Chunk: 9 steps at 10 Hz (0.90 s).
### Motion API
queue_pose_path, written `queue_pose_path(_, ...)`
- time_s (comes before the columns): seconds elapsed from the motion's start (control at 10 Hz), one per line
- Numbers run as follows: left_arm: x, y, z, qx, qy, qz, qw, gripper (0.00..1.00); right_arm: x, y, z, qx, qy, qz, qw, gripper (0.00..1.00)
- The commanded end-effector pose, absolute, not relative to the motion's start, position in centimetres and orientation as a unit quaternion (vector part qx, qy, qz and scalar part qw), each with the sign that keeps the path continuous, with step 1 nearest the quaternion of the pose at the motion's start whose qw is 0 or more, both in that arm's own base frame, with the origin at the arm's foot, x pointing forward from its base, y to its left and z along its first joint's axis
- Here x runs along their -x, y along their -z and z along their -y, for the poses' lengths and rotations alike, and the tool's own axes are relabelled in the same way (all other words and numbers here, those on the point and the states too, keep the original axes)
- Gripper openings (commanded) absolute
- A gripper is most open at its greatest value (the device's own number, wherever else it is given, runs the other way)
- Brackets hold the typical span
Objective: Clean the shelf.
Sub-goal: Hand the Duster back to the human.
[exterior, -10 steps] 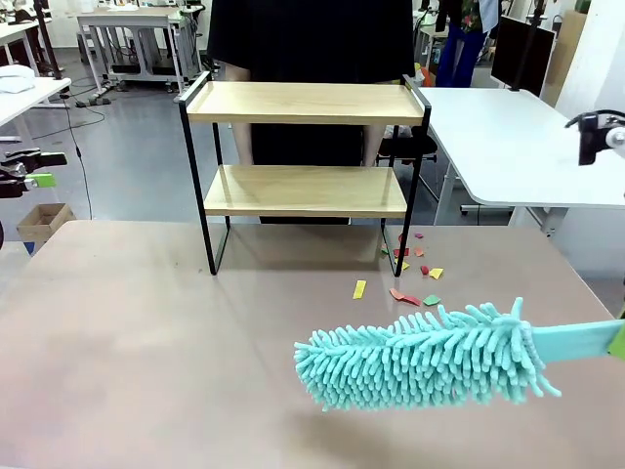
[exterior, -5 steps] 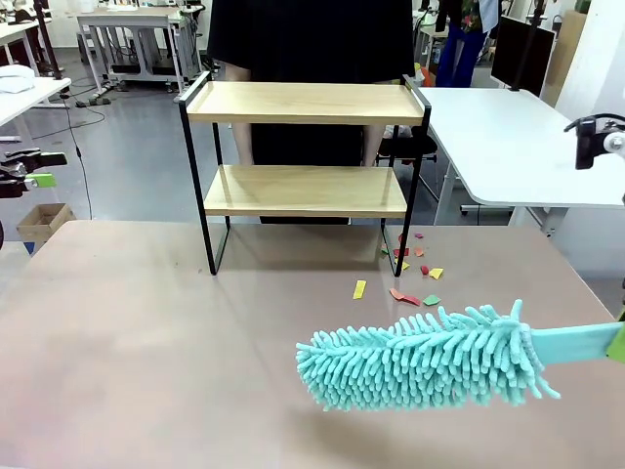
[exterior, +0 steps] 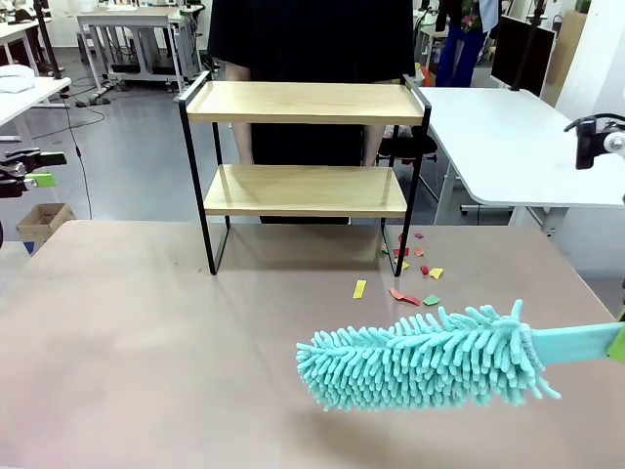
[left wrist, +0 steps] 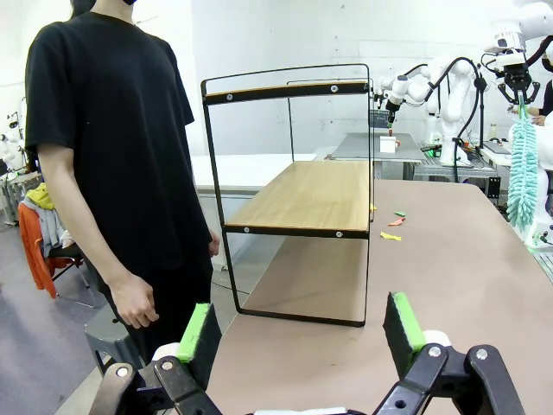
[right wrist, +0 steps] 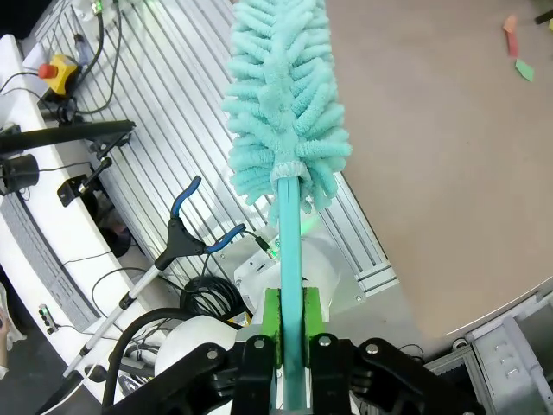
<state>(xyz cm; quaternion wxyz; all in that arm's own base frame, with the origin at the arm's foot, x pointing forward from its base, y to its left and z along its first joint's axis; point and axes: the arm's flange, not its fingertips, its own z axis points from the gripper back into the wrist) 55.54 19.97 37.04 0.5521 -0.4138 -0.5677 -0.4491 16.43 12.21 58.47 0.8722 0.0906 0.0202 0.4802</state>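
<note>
Worktop (exterior: 146, 342): we see brown, paper scraps (exterior: 410, 278) beside the shelf (exterior: 305, 147).
Right gripper (right wrist: 292, 333): grasping our teal duster (exterior: 430, 357).
Left gripper (left wrist: 298, 333): released.

A fluffy turquoise microfibre duster (exterior: 425, 358) is showing against the dull brown tabletop (exterior: 146, 342), while small paper scraps (exterior: 410, 283) (yellow, red, green) are dotting it.

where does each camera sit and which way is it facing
Front view: fixed on the robot's side, facing across the table at the shelf and the person; the duster enters from the right.
Left wrist view: on the left arm, facing the shelf end-on; the open left end effector shows at the bottom.
Right wrist view: on the right arm, looking along the duster; the right end effector is shut on its handle.
Shared: duster, table.
</note>
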Motion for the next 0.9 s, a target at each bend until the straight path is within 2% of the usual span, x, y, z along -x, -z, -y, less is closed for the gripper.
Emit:
queue_pose_path(0.0, -55.4, -37.4, -19.9, 0.413, 0.450, 0.569, 0.551, 1.00, -16.5, -58.8, -12.2, -0.093, -0.485, -0.021, 0.870, 0.13)
queue_pose_path(0.5, -55.5, -37.0, -20.0, 0.414, 0.449, 0.568, 0.552, 1.00, -16.4, -58.5, -12.2, -0.091, -0.480, -0.020, 0.872, 0.13)
queue_pose_path(0.8, -51.5, -38.5, -14.3, 0.440, 0.466, 0.548, 0.537, 1.00, -20.5, -61.2, -12.1, -0.102, -0.515, 0.032, 0.850, 0.13)
